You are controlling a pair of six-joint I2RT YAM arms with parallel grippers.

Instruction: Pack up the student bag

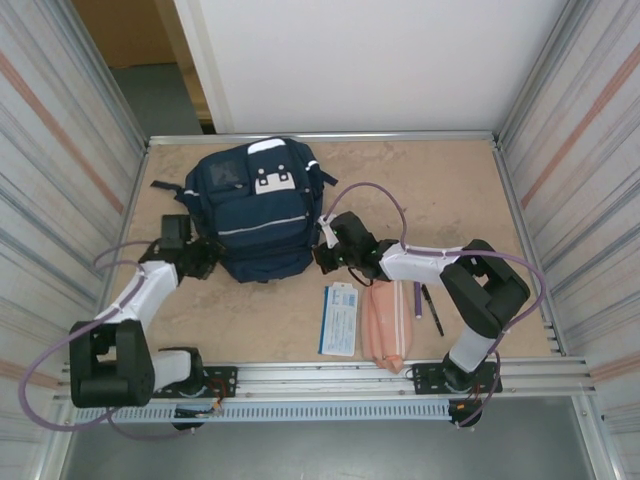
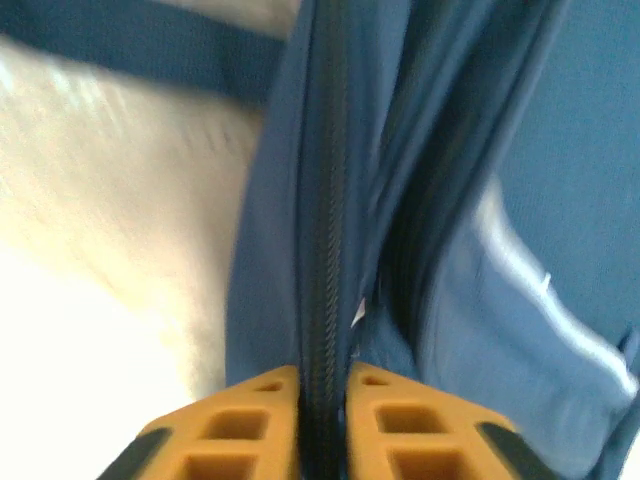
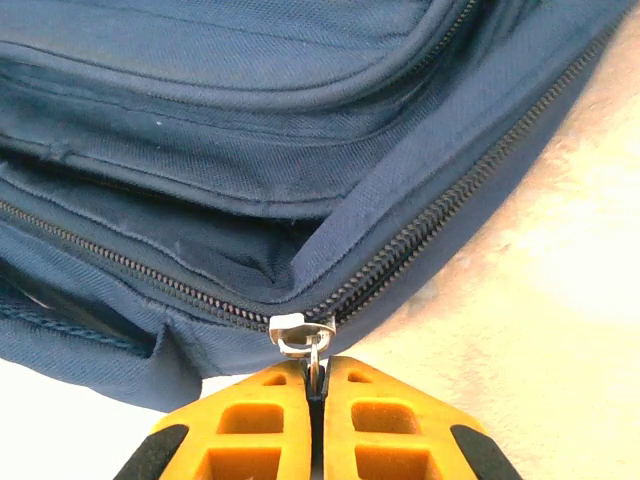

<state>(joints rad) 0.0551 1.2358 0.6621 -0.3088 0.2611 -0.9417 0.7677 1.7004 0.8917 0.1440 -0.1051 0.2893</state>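
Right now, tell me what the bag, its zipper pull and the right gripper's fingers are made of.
The bag: woven navy fabric, matte, probably nylon or polyester; weave shows. The zipper pull: shiny silver, likely metal. The fingers of the right gripper: matte orange plastic with moulded pockets.

Blurred student bag (image 2: 520, 150); cropped (left wrist)

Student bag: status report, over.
Left gripper pinching student bag along its zipper seam. Right gripper shut on zipper pull. Booklet, pink pouch, pen on table, unpacked. No obstruction seen at bag.
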